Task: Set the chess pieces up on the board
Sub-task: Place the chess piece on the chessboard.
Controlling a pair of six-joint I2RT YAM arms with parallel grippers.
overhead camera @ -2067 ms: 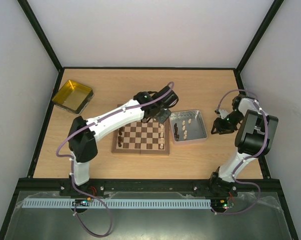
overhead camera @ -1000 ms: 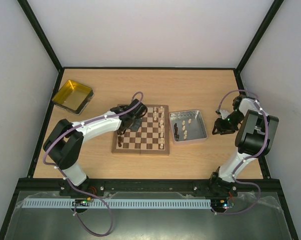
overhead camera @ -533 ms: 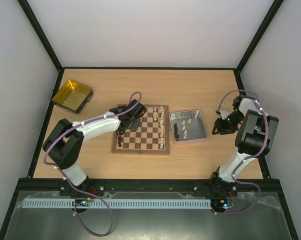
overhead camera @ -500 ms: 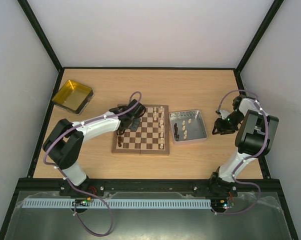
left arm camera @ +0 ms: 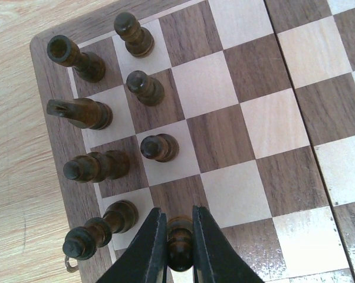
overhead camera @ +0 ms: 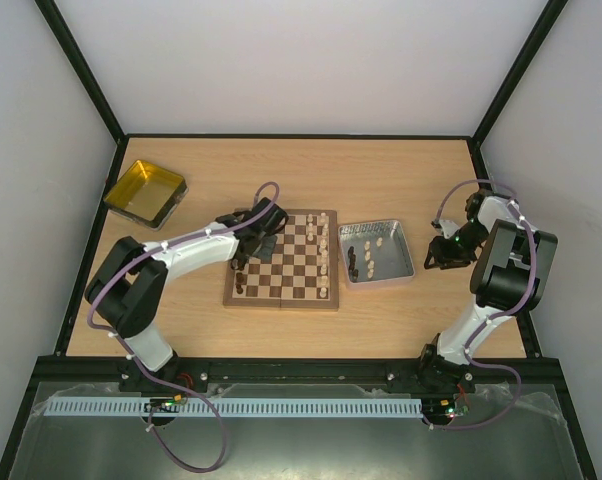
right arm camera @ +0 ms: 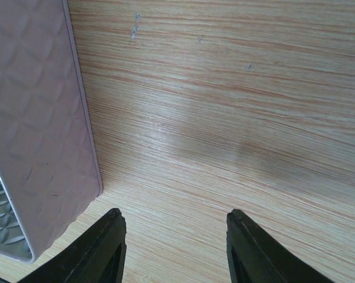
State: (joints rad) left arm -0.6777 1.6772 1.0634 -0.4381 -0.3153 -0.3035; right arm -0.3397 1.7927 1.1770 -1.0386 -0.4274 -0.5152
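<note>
The board (overhead camera: 281,303) lies mid-table. My left gripper (overhead camera: 253,240) hangs over its left edge, shut on a dark brown pawn (left arm camera: 180,253) that sits upright between the fingers (left arm camera: 151,247), just above a square near the rim. Several dark chess pieces (left arm camera: 158,147) stand in two files on the board (left arm camera: 266,118) beside it. Pale pieces (overhead camera: 324,240) stand along the board's right edge. My right gripper (overhead camera: 439,255) is open over bare table (right arm camera: 224,118), right of the grey tray, with nothing between its fingers.
The grey metal tray (overhead camera: 381,281), right of the board, holds dark pieces (overhead camera: 352,262) and pale pieces (overhead camera: 376,240); its outer wall (right arm camera: 36,118) fills the left of the right wrist view. A yellow tray (overhead camera: 144,192) sits at the back left.
My left arm has swung from the board's right side, near the tray, across to its left edge, and has crept a little further left in the last half second. The right arm has not moved.
</note>
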